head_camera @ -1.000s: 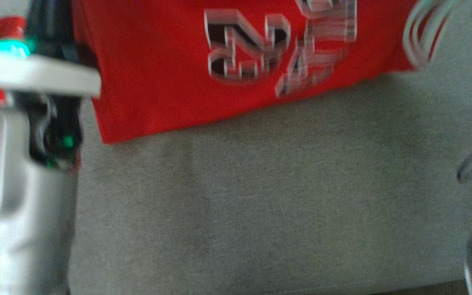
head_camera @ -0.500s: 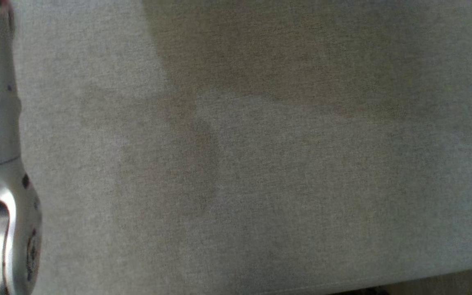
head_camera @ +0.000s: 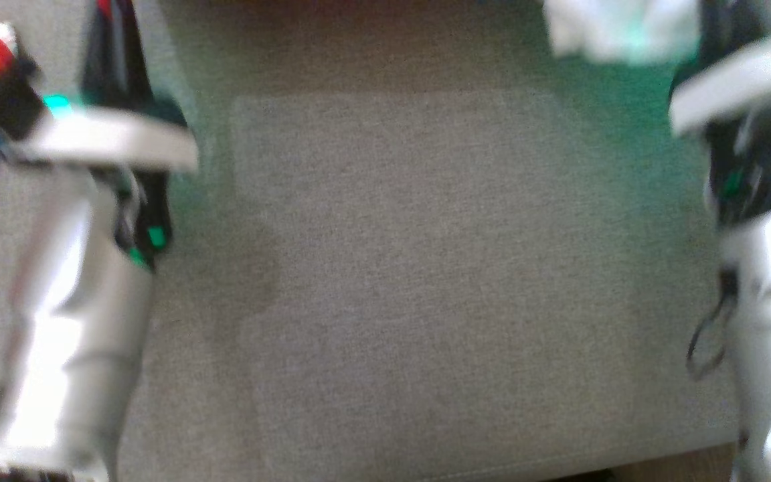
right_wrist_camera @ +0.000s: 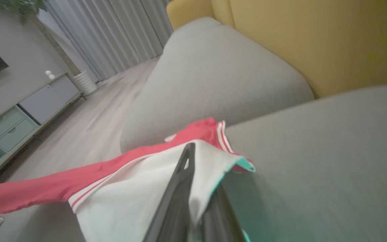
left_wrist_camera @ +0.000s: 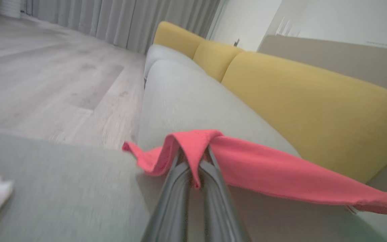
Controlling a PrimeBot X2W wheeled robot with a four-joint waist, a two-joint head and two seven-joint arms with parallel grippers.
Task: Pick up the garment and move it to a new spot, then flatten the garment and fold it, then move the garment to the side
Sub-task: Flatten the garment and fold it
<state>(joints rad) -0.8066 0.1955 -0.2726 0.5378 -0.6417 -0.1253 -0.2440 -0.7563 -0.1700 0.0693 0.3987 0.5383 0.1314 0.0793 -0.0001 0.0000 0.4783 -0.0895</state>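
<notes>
We hold the red garment (left_wrist_camera: 264, 174), white-panelled and striped, stretched over the grey sofa seat (left_wrist_camera: 186, 97); our left gripper (left_wrist_camera: 193, 166) and right gripper (right_wrist_camera: 198, 188) each clamp its fabric.

Head view close, straight down on grey seat (head_camera: 425, 268), wrist views low along it, sharing yellow backrest (left_wrist_camera: 297, 94)

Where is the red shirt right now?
In both wrist views the red shirt is stretched between the left tool and right tool, over the grey sofa seat, near the yellow back cushions.
</notes>
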